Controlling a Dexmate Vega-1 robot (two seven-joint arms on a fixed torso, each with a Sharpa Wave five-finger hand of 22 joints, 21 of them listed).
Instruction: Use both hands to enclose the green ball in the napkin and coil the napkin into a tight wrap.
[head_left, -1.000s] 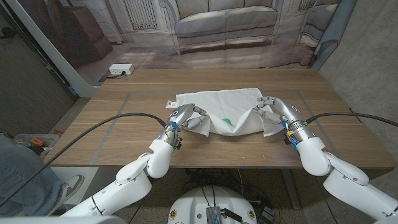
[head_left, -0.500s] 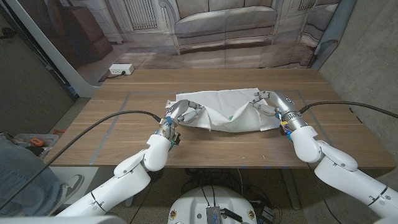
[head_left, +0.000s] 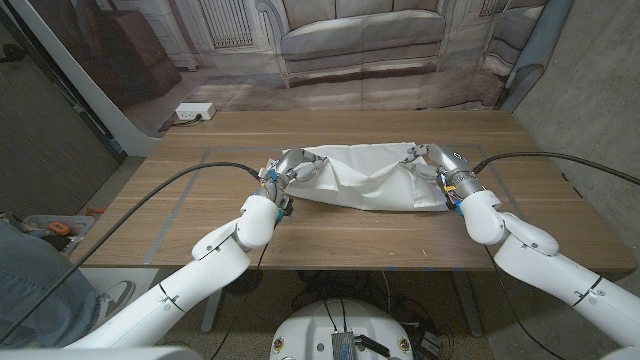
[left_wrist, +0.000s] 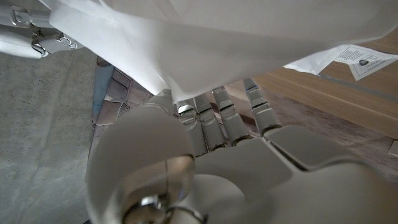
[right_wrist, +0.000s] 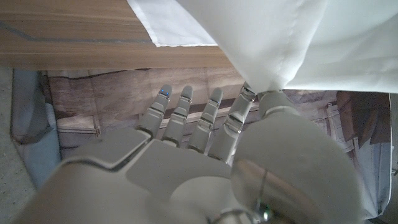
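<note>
The left hand (head_left: 293, 166) pinches the near edge of the napkin (head_left: 365, 178) in from one corner; the right hand (head_left: 428, 161) pinches it in from the other. Each holds the cloth between thumb and fingertip, as the wrist views show. This two-point hold probably serves to carry the near edge away from the robot and fold it over the ball. The ball cannot be seen; it is judged to lie under the fold, between the hands, on the surface (head_left: 180, 215).

Compared with one second ago, both hands have moved farther from the robot, and the green spot then visible is now covered.
</note>
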